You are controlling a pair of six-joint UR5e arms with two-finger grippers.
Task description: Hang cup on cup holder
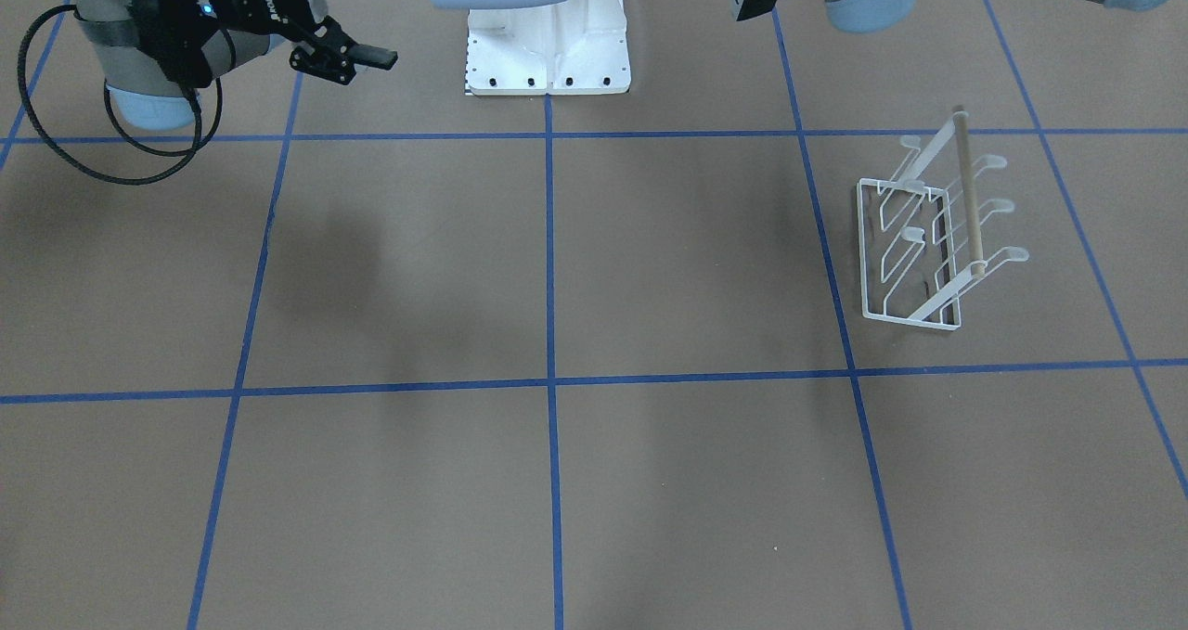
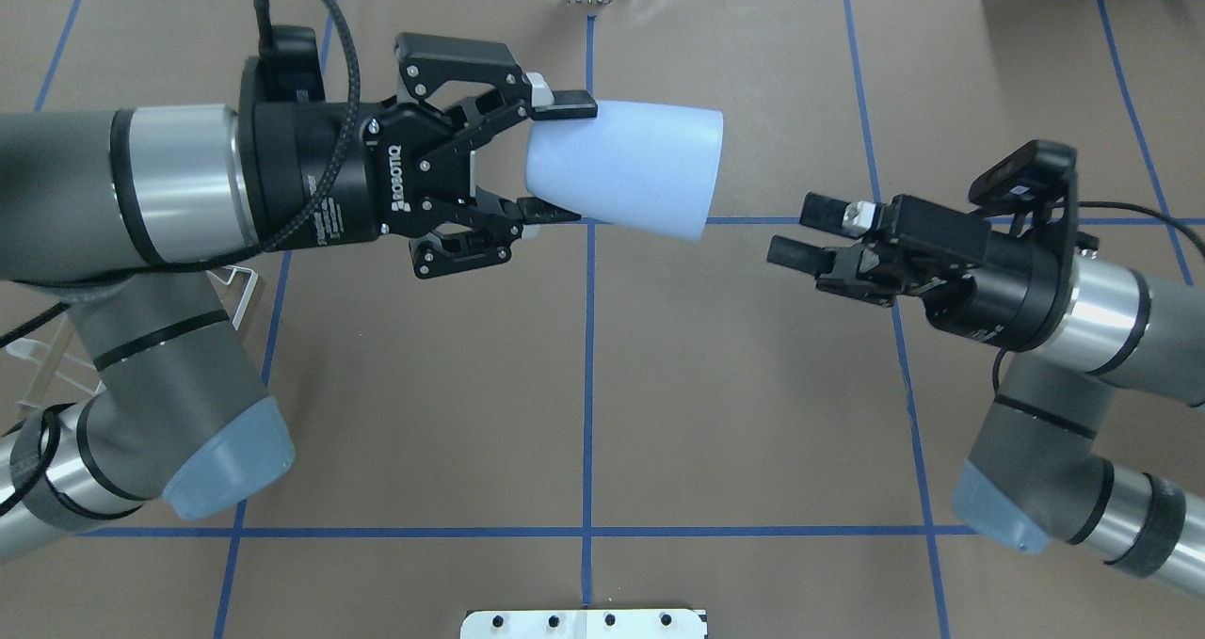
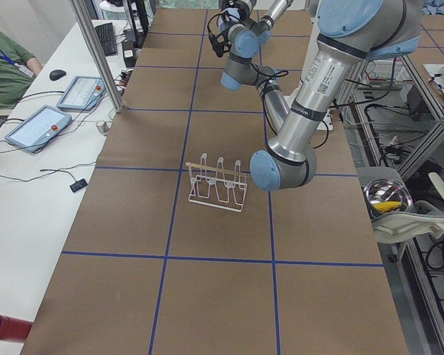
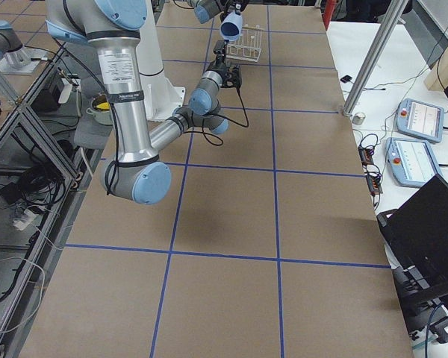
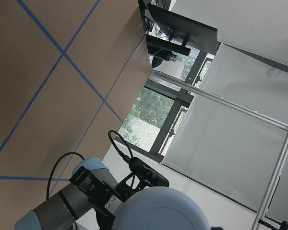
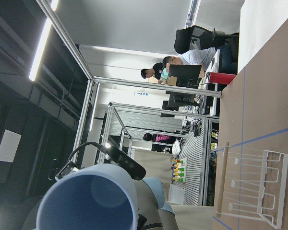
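The cup (image 2: 621, 168) is held in the air, well apart from the cup holder (image 1: 947, 240), which stands on the table on the robot's left side. The cup's long axis is close to horizontal: its narrow base points back toward the cup holder's side and its wide rim points away from it. The left gripper (image 2: 557, 159) is clamped across the base end, one finger on each side of the cup. The right gripper (image 2: 802, 230) is beyond the rim, farther from the cup holder, with its jaws apart, facing the open mouth but not touching it. The left arm is the nearer one to the cup holder. Judgement: the mouth faces away from the prongs, so the cup must be turned or passed across before hanging.
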